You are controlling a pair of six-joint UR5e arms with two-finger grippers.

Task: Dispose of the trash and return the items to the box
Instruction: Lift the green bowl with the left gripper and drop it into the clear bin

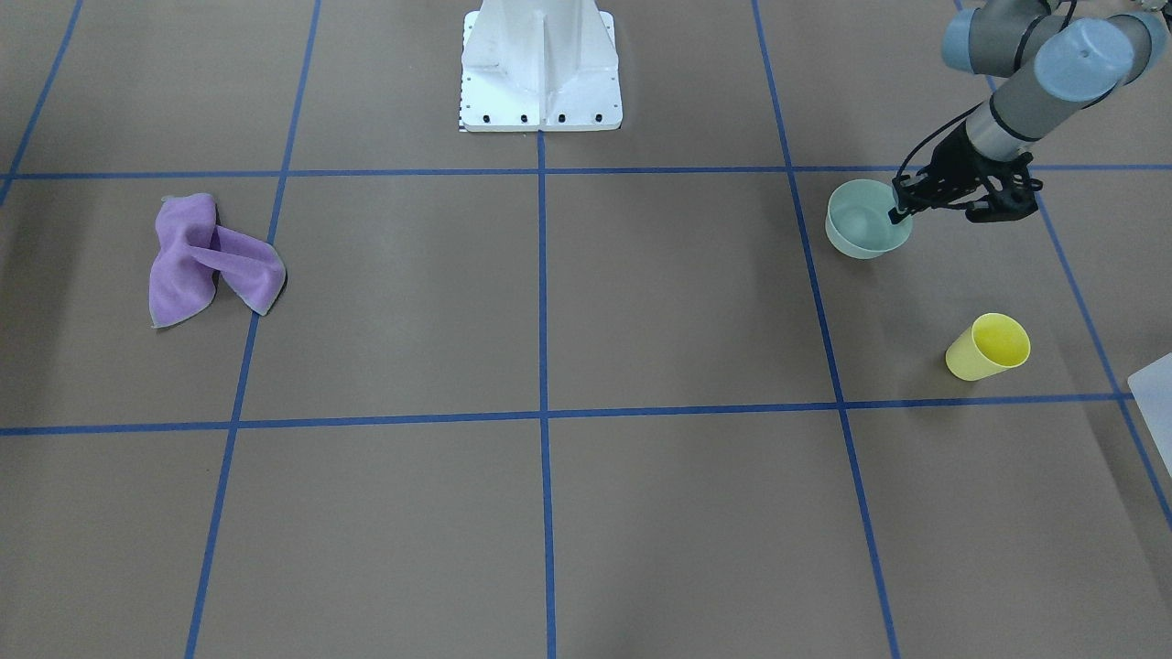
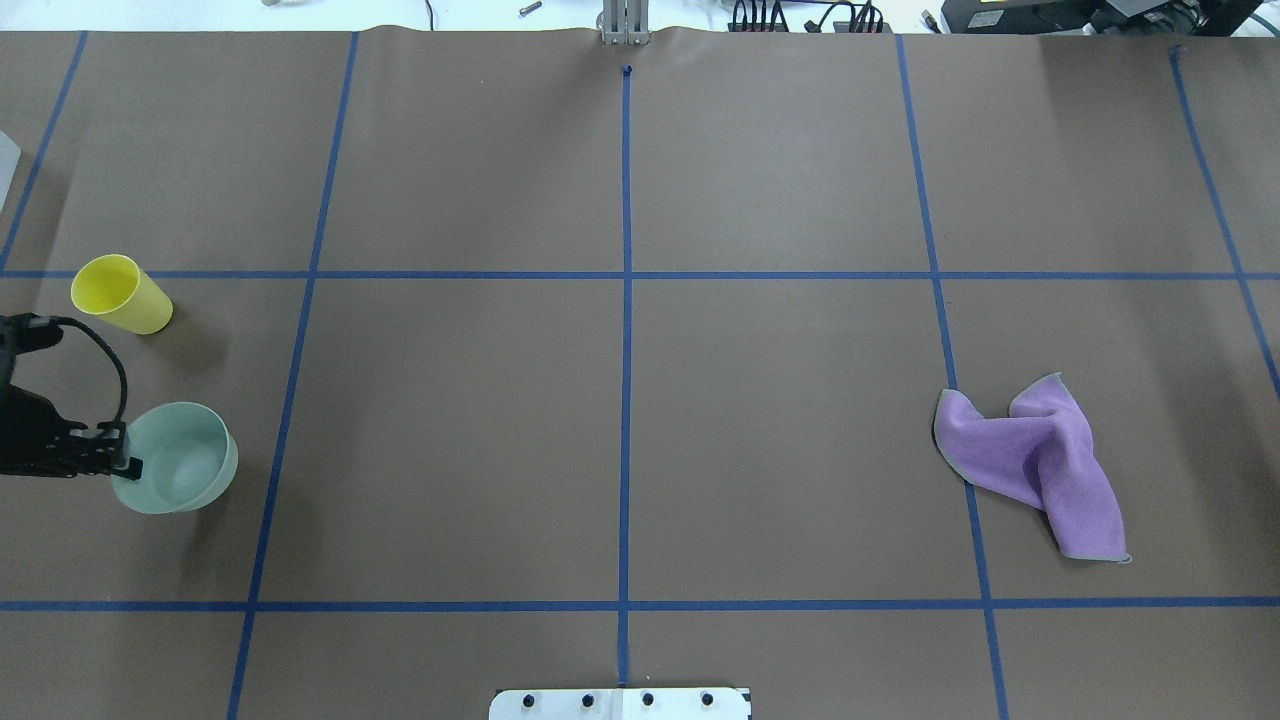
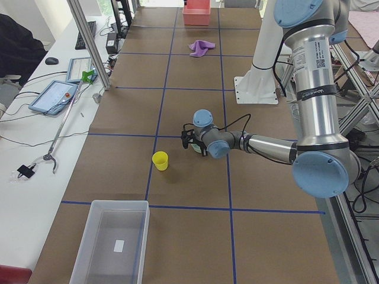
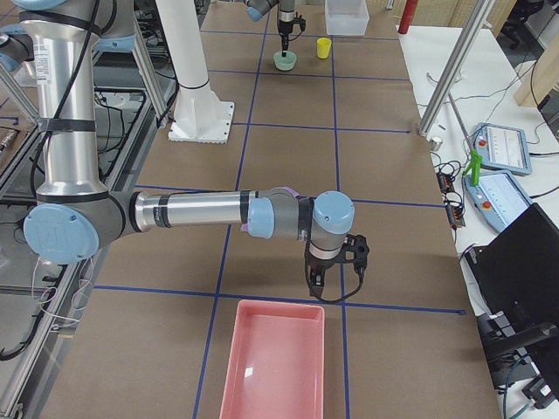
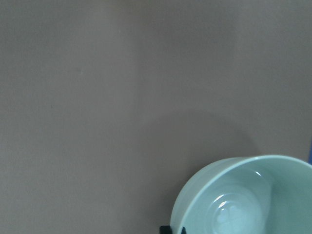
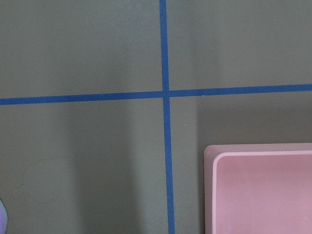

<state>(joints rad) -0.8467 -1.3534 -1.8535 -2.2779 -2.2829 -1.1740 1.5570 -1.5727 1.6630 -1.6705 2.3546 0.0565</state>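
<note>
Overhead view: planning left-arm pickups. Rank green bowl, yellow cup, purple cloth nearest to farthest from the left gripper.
1. Green bowl, at the left gripper itself.
2. Yellow cup, just beyond it.
3. Purple cloth, far across, right side.

The table is covered with brown paper (image 2: 780, 450) and is divided into squares by blue tape lines (image 2: 626, 350). On a white side bench (image 3: 23, 160), two tablets (image 3: 54, 96), a keyboard (image 3: 81, 34), a mouse (image 3: 52, 60) and a long grabber tool (image 3: 56, 139) are laid out. At the opposite end, an open laptop (image 4: 515, 262) is seen.
</note>
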